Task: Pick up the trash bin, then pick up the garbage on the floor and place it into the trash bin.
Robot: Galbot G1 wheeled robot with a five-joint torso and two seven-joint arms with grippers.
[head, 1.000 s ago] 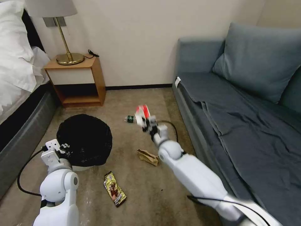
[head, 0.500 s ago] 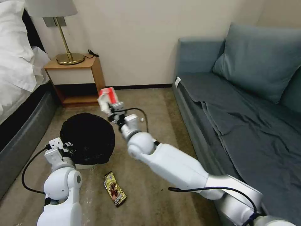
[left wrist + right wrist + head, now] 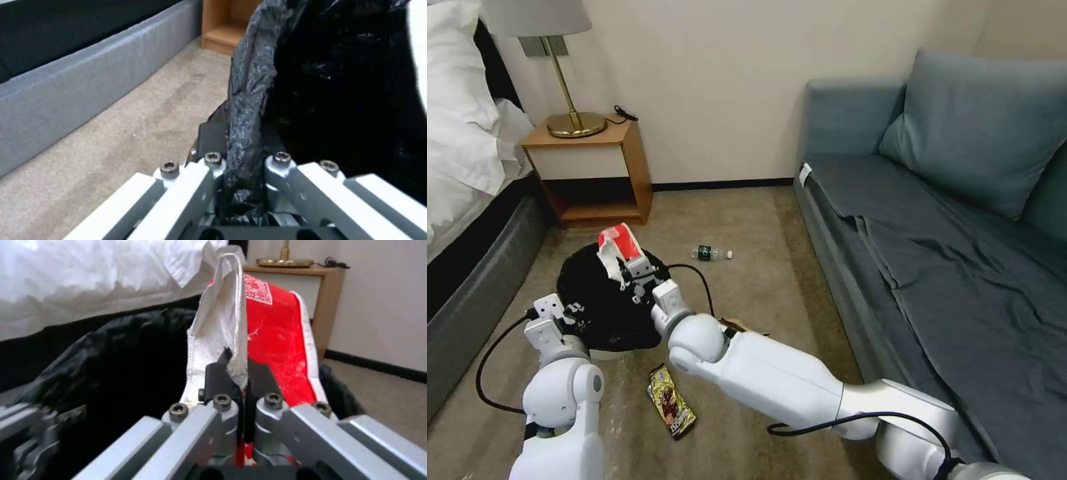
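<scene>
Head view: right gripper (image 3: 620, 267) jaws pinch the red-and-white carton (image 3: 616, 245) upright, long axis vertical, over the trash bin (image 3: 602, 303).

Beige short-pile carpet floor (image 3: 747, 220) carries everything. Landmark: round white trash bin with black plastic liner (image 3: 602, 303). Gold snack wrapper (image 3: 672, 401) lies near its front. Small clear bottle with green label (image 3: 712, 253) lies beyond it, sofa side. Crumpled brown paper bag (image 3: 736, 326) is mostly hidden.

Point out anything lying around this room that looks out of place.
Litter on the carpet: a gold wrapper, a small bottle, and a brown paper bag partly hidden behind the right arm. The right gripper holds a red-and-white carton above the bin, whose liner the left gripper pinches.
</scene>
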